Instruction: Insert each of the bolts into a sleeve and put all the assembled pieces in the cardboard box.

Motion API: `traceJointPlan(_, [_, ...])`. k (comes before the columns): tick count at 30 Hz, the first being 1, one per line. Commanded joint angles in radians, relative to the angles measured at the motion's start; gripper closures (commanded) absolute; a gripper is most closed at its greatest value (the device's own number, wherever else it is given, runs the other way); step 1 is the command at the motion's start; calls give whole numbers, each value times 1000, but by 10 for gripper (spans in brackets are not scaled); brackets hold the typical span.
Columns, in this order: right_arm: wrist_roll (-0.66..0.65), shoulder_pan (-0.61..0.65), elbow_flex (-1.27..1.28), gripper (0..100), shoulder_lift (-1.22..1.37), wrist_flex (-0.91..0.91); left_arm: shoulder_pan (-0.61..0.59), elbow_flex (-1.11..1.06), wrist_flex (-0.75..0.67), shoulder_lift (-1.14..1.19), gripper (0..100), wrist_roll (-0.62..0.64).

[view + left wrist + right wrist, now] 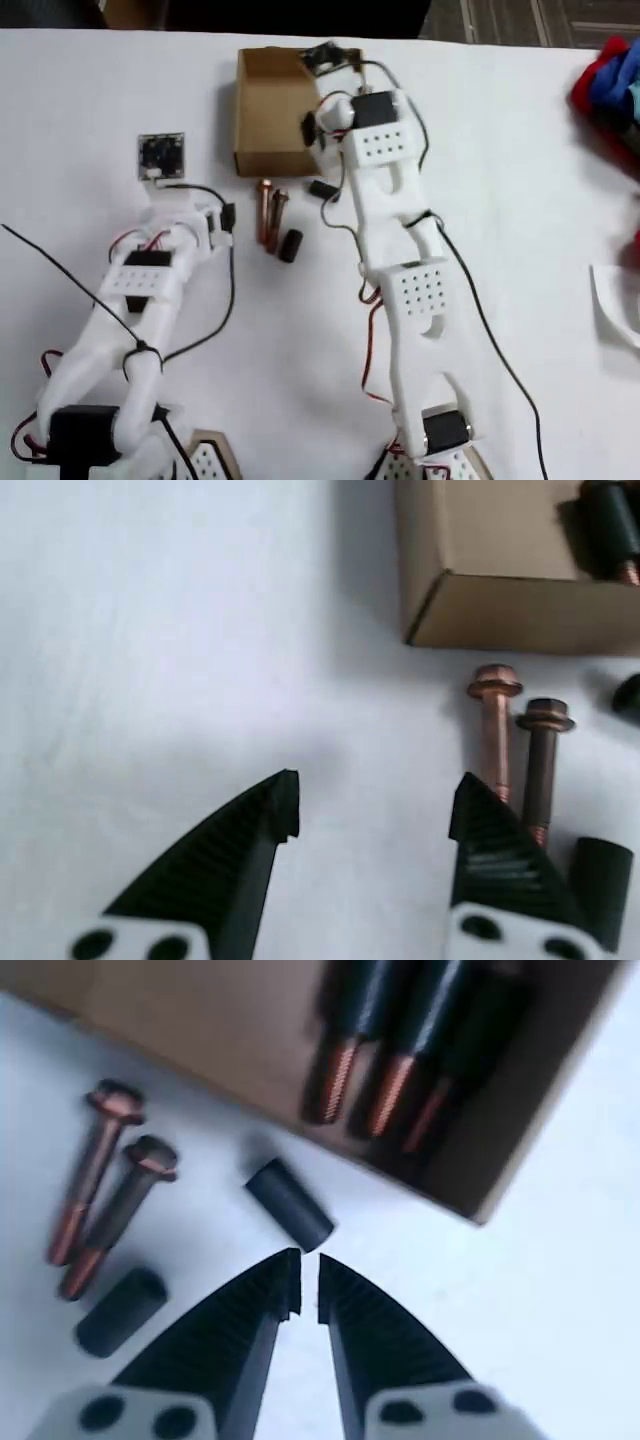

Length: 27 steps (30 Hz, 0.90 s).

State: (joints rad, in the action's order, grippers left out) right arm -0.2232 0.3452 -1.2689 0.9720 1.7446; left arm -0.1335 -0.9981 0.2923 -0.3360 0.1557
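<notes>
The cardboard box [268,105] stands at the back of the table, and three bolts in black sleeves [400,1050] lie inside it. Two bare copper bolts [270,213] lie side by side just in front of the box, heads toward it. One black sleeve [291,245] lies by their threaded ends and another sleeve [290,1203] lies to their right. My left gripper [375,800] is open low over the table, its one finger [500,845] beside the bolts [515,750]. My right gripper [308,1280] is shut on nothing, just short of the second sleeve.
The right arm [385,190] stretches along the box's right side. Red and blue cloth [610,85] lies at the table's far right edge, with a white object [615,300] below it. Black cables [215,300] trail between the arms.
</notes>
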Motion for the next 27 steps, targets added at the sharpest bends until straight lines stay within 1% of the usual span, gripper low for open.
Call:
traceJointPlan(1, [209,19,199,978,-193,27,-46,7,-18,-6,745,95])
traceJointPlan(4, [427,27,381,978,-295,25,-57,7,-18,-6,745,120])
traceJointPlan(7, [615,79,497,975,-337,24,-55,7,-18,-6,745,120])
traceJointPlan(8, [652,96,511,974,-337,18,-55,7,-18,-6,745,120])
traceJointPlan(10, [641,110,514,974,-323,-13,-55,7,-18,-6,745,120])
traceJointPlan(12, [580,104,509,974,-302,-65,-55,5,-18,-6,745,120])
traceJointPlan(13, [520,96,509,974,-289,-96,-55,5,-18,-6,745,120])
traceJointPlan(18, [35,65,509,978,-226,-228,-54,4,-18,-6,745,120])
traceJointPlan(20, [-91,62,509,978,-203,-259,-54,4,-18,-6,745,118])
traceJointPlan(22, [-160,54,509,978,-186,-277,-54,4,-18,-6,745,118])
traceJointPlan(27, [-279,31,509,968,-165,-315,-52,4,-18,-6,745,118])
